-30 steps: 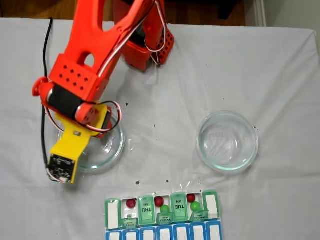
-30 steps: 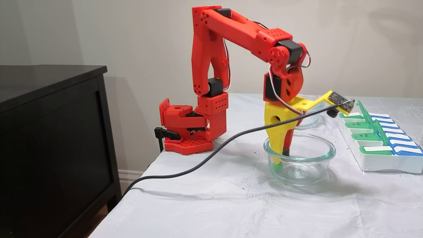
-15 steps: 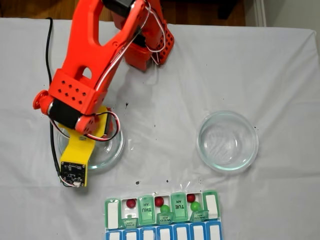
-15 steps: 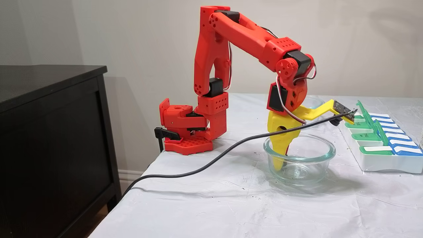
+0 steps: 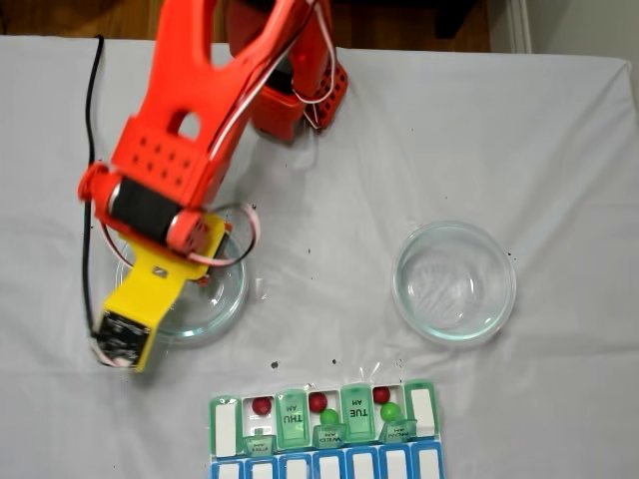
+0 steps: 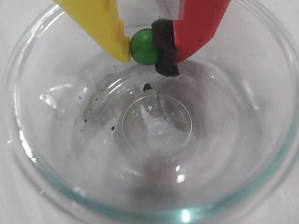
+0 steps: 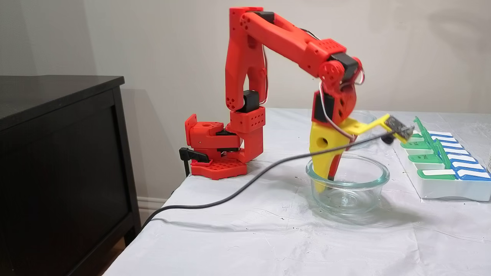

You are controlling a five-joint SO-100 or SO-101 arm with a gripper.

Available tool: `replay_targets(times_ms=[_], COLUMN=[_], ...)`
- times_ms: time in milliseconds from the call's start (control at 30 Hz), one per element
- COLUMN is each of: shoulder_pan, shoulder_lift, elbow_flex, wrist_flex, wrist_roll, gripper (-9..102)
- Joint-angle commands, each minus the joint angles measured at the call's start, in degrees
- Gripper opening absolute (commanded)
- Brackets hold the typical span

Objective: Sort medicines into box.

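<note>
The white-covered table (image 5: 559,140) is being occupied by the red arm (image 7: 284,36), whose gripper (image 6: 145,46) is being held down inside a glass dish (image 6: 261,154); in a fixed view that dish (image 5: 228,299) is seen at about 8 o'clock, a second dish (image 5: 454,282) at 4 o'clock. The box (image 5: 324,427) is being shown at 6 o'clock, with red and green balls lying in its open compartments. A green ball (image 6: 144,46) is being pinched between the yellow finger (image 6: 105,23) and the red padded one.

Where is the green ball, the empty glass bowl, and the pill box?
green ball (image 6: 145,46), wrist view, its middle.
empty glass bowl (image 5: 401,282), a fixed view, its left rim.
pill box (image 5: 291,419), a fixed view, THU lid.
</note>
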Motion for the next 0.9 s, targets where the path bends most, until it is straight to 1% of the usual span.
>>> replay_targets(times_ms=[0, 100, 167, 233, 333, 467, 567, 867], shoulder_pan=[-2.90, -4.57, -7.03, -10.46, -14.06, -17.40, -18.37, -19.34], shoulder_lift=[15.56, 20.30, 22.32, 22.41, 17.67, 5.19, 0.00, 4.48], elbow_flex=[-3.60, -3.25, -0.26, 2.72, 4.13, -0.09, -3.69, 0.18], wrist_flex=[-1.85, -5.27, -11.43, -16.79, -22.68, -26.63, -29.79, -36.47], wrist_roll=[8.70, 16.88, 25.58, 33.40, 39.99, 46.41, 50.54, 54.23], gripper=[0, 0, 0, 0, 0, 0, 0, 0])
